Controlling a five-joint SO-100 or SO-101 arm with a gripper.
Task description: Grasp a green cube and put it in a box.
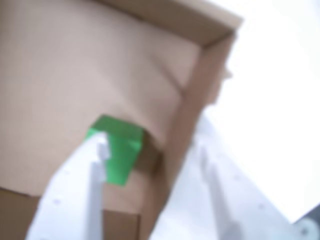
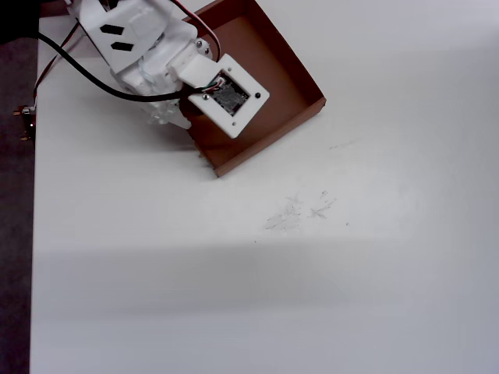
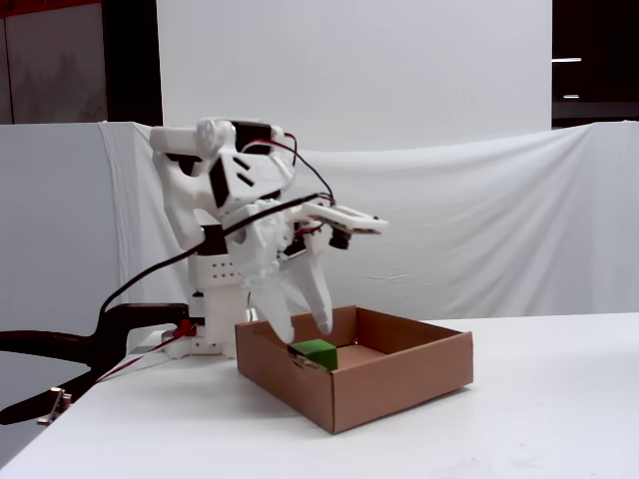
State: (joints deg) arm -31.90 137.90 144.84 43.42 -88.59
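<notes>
The green cube (image 1: 120, 150) lies on the floor of the brown cardboard box (image 1: 192, 107), close to one wall and near a corner. My white gripper (image 1: 150, 135) hangs over it with the jaws wide apart. The left finger (image 1: 80, 180) is above the cube and the right finger (image 1: 210, 180) stands by the wall. In the fixed view the cube (image 3: 316, 351) rests inside the box (image 3: 399, 384) at its near left side, just under my gripper (image 3: 305, 332). In the overhead view the arm hides the cube and the fingers; the box (image 2: 292, 70) sits at the top.
The arm's base and cables (image 2: 86, 74) stand at the table's far left corner beside the box. The white tabletop (image 2: 296, 257) spreads out in front, with faint scuff marks (image 2: 300, 210). A white cloth backdrop (image 3: 479, 230) hangs behind.
</notes>
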